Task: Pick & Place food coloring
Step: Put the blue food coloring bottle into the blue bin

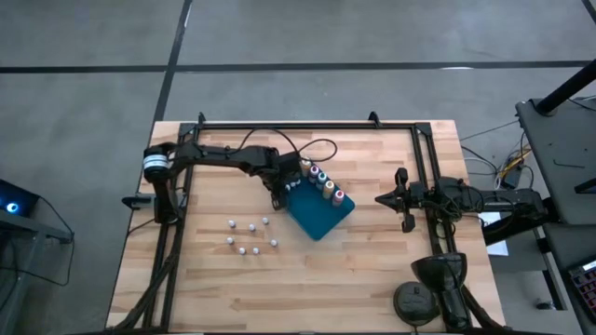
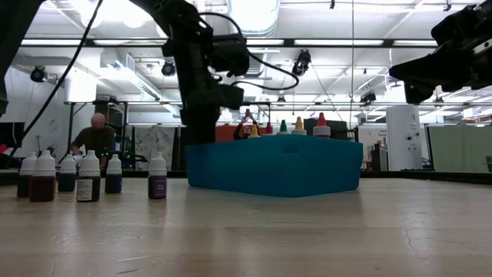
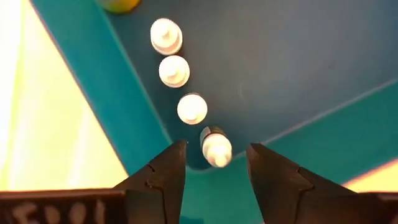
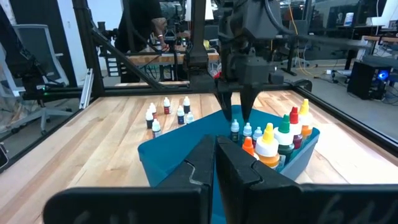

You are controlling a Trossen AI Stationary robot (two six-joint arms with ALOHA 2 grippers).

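A blue tray (image 1: pixel 321 219) rests flat on the wooden table. Bottles of food coloring with coloured tops (image 1: pixel 323 181) stand along its far right wall. A short row of white-topped bottles (image 3: pixel 176 71) stands along another wall. My left gripper (image 3: pixel 216 146) hangs open over the tray's left corner, pointing down. Its fingers stand on either side of the nearest white-topped bottle (image 3: pixel 216 149), apart from it; that bottle leans a little. Several more white-topped bottles (image 1: pixel 250 237) stand on the table left of the tray. My right gripper (image 1: pixel 386 198) waits shut at the right, held level.
A black frame (image 1: pixel 307 124) runs along the table's far and side edges. A dark round stand (image 1: pixel 414 302) sits at the near right corner. Bare wood lies in front of the tray. A person (image 2: pixel 96 135) stands in the room beyond the table.
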